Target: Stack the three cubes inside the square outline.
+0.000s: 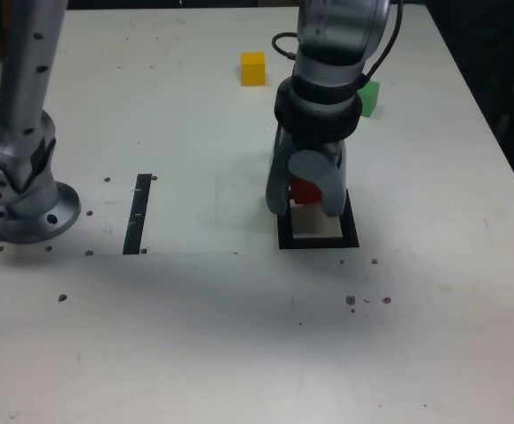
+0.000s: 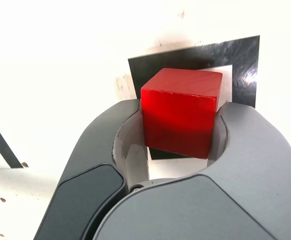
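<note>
Just above the thick black square outline (image 1: 318, 240), my hand (image 1: 306, 196) pinches the small red cube (image 2: 180, 111); yellow cube (image 1: 253, 68) and green cube (image 1: 369, 97) wait near the desk's far edge.

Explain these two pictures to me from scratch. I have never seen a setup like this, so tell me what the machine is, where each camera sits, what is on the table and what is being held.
The machine is one grey robot arm bolted to a white table. At its end is a gripper with two curved fingers that pinch things.

The exterior view comes from a camera standing off the arm, looking down at the whole table. The wrist view comes from a camera on the arm itself, looking out past the fingers.

The gripper is shut on a red cube, holding it over a black square outline with a white centre. The cube does not touch the table yet.

Farther back lie a yellow cube and a green cube, the green one partly hidden by the arm. A straight black strip lies toward the exterior view's left.
</note>
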### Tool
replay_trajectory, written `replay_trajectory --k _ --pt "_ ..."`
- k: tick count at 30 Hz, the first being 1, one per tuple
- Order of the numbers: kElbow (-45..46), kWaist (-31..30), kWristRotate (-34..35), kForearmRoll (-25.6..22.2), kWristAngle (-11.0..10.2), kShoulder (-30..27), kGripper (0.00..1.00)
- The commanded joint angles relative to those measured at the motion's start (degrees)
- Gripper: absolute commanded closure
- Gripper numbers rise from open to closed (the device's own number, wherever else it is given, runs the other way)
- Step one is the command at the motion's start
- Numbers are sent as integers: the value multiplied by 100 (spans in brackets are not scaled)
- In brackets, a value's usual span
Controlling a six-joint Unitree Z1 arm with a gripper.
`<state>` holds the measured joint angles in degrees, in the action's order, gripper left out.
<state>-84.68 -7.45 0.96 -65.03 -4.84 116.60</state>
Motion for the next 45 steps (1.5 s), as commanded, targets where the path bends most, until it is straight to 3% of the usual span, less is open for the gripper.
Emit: replay_trajectory --k 1,10,19,22,27,32,38,45 --pt "9 -81 68 -33 36 30 72" --pt "-107 -435 326 -91 162 190 72" --pt "-163 -441 339 -84 -27 314 69" --pt "-156 -441 343 -99 -30 340 59" --pt "-162 -441 343 -104 28 375 30" --pt "-171 -441 333 -82 57 400 13" --pt "-223 -431 309 -160 9 328 3" --pt "-241 -165 182 -376 -221 -212 1"
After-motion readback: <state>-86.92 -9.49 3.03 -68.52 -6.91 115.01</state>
